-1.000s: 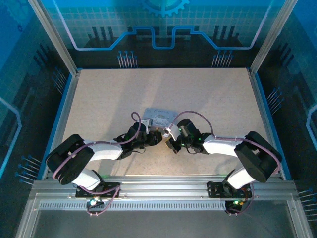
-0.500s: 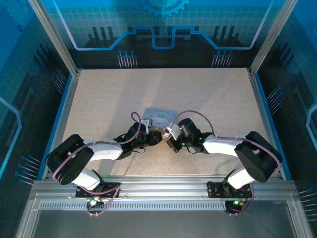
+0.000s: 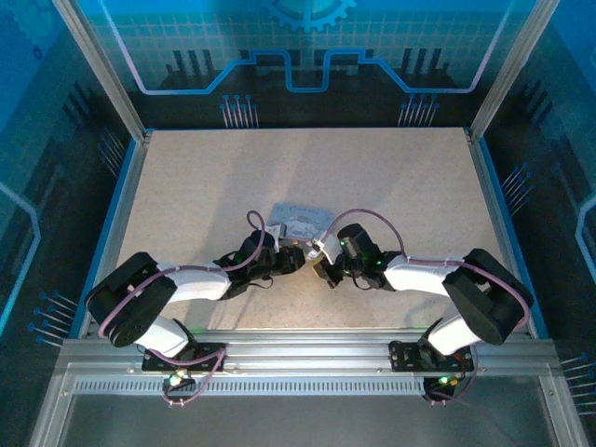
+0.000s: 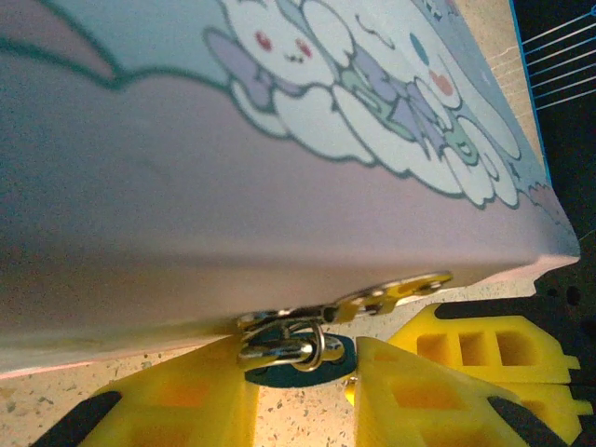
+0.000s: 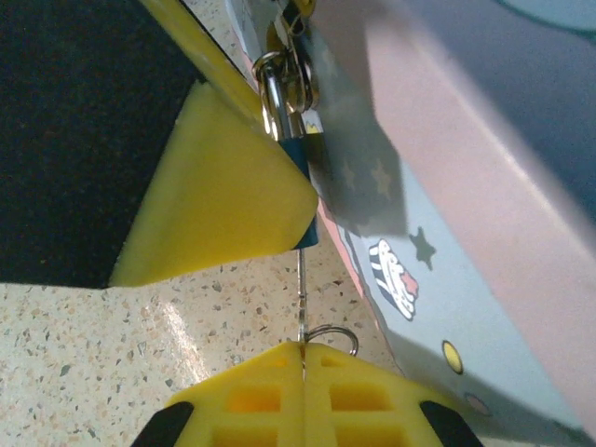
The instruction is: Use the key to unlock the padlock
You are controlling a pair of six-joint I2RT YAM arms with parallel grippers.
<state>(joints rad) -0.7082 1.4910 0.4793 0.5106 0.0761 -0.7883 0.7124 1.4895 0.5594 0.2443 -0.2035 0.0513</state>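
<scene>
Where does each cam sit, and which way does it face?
Top external: above and behind, looking down at the table; left arm and right arm meet beside the tin.
Left wrist: low over the table, facing the padlock at the tin's edge; yellow fingers of the left gripper flank it.
Right wrist: low, facing up the key to the padlock; right gripper shut on the key.
Shared: both wrist views show padlock and tin.

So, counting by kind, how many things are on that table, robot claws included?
tin box: 1
padlock: 1
key: 1
claws: 2, left claw and right claw
Total: 5
</scene>
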